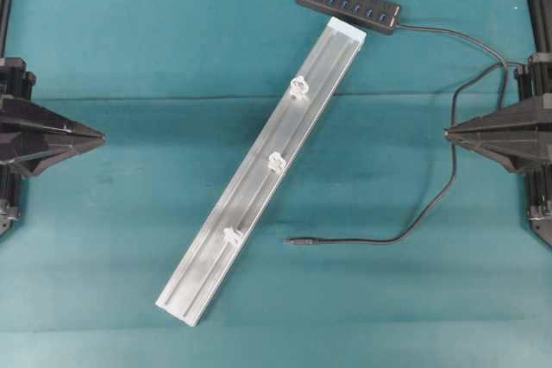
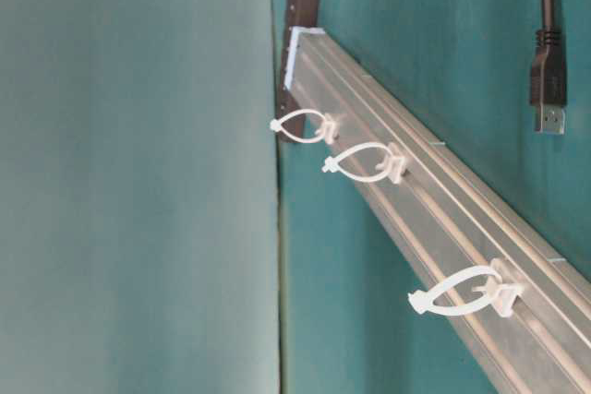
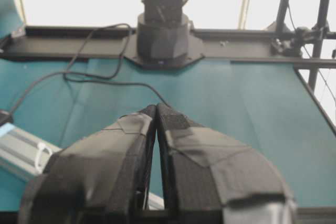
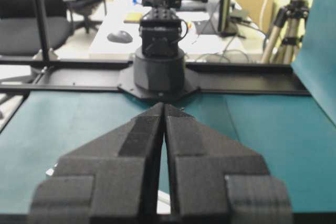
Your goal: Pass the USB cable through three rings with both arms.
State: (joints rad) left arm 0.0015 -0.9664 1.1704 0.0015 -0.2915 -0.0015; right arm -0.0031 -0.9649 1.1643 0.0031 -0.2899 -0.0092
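Black USB cable [image 1: 431, 204] lies loose near the empty, closed right gripper [image 1: 447, 134].

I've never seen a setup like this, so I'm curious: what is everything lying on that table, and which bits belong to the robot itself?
USB cable: one, black, curving across the right side, its plug end free beside the rail.
Hub: one, black with blue ports, at the rail's top end.
Rail: one, silver, lying diagonally mid-table.
Rings: three, translucent white, spaced along the rail.
Table cover: one, teal, under everything.
Left gripper: one, black, at the left edge, jaws shut, empty.
Right gripper: one, black, at the right edge, jaws shut, empty.
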